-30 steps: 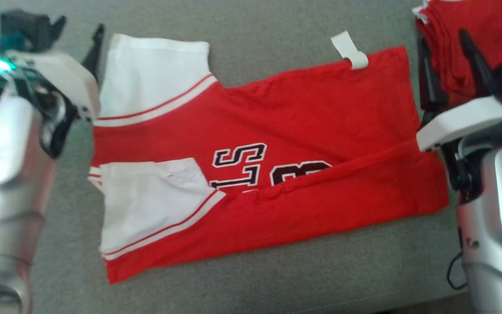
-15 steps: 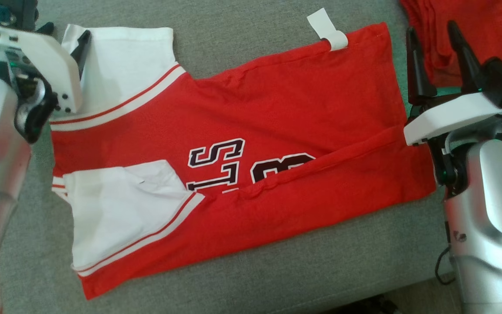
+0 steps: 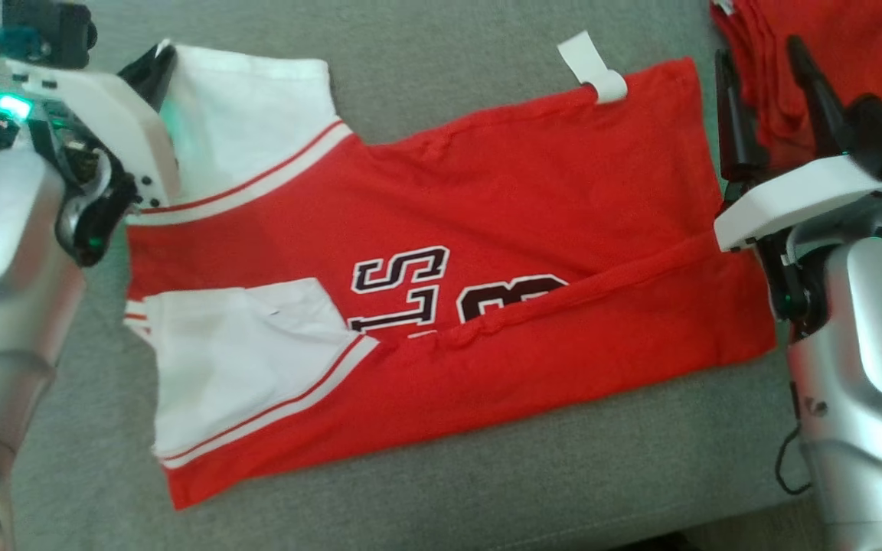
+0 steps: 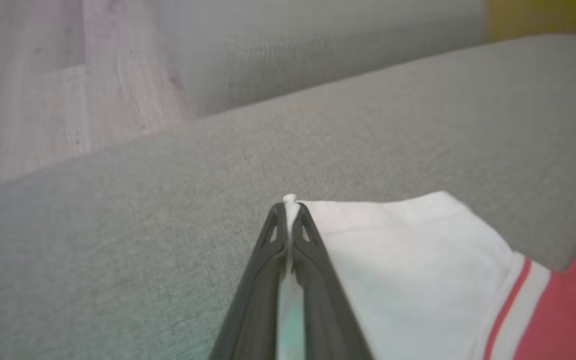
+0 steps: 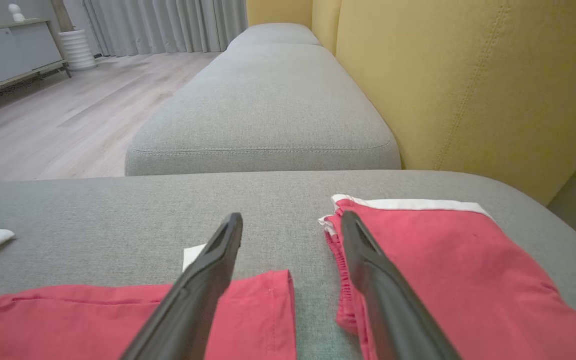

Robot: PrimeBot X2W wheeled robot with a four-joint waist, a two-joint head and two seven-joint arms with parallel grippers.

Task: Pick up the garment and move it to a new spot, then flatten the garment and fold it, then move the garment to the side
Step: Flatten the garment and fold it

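Left jaws clamped on sleeve corner, right jaws wide and empty.
Left end of cushion (image 3: 449,482): left gripper (image 4: 288,215) pinches the white sleeve (image 3: 249,115) corner of the garment (image 3: 502,184). Garment lies flat, partly folded, across the cushion's middle. Right end of cushion: right gripper (image 5: 292,220) over the hem, beside red folded pile (image 3: 862,46).

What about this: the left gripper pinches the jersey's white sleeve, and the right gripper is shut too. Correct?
No: the right gripper is open, as the right wrist view shows. The left gripper does pinch the white sleeve of the jersey.
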